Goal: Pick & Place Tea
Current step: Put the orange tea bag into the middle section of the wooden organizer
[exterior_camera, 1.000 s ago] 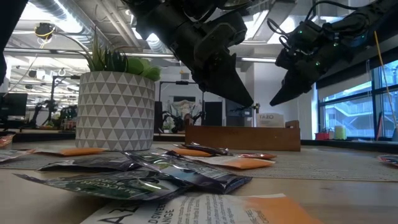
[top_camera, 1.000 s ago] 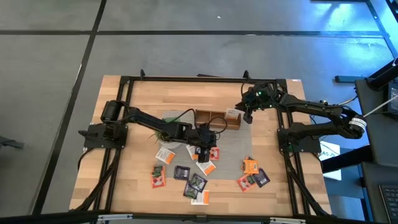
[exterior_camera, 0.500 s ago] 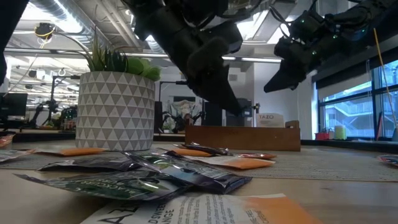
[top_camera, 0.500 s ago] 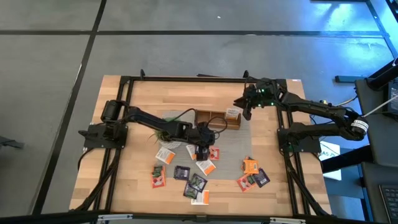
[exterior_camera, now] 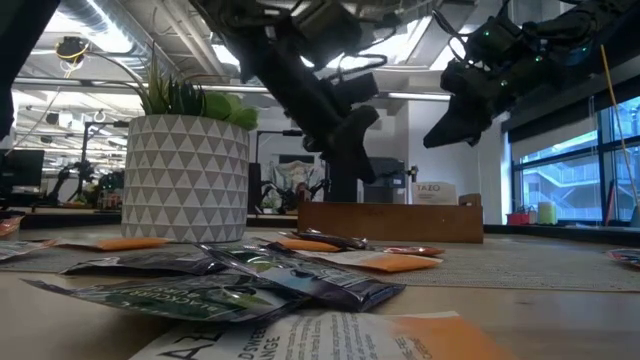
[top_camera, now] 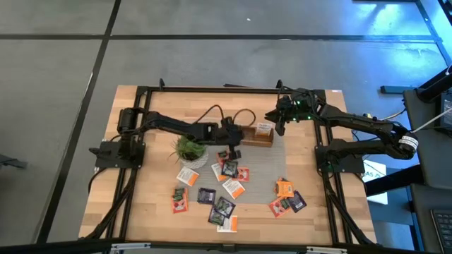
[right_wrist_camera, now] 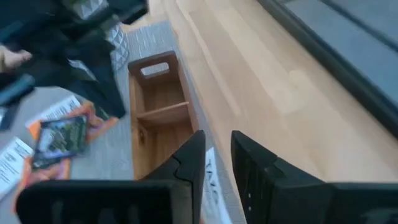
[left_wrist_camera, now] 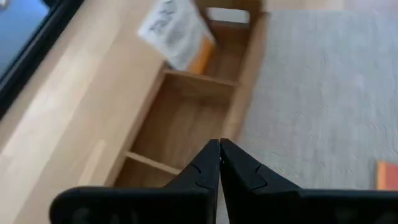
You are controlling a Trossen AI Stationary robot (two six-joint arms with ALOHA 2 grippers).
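From above, one white sachet (top_camera: 264,128) already sits in the wooden box's (top_camera: 247,137) right end, while the other tea sachets (top_camera: 224,185) lie scattered toward the surface's (top_camera: 159,120) front edge. The left wrist view shows the left tool (left_wrist_camera: 219,163) pressed together, empty, over the box's middle compartment. The right wrist view shows the right tool (right_wrist_camera: 216,149) slightly spread, empty, above the box; I judge most work remains.

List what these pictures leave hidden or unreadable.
- Whether the left end effector pinches a sachet: wrist view shows fingers together, nothing visible.
- Smaller print on the white sachet in the wooden box: blurred.
- Box interior, low view: hidden behind its front wall.
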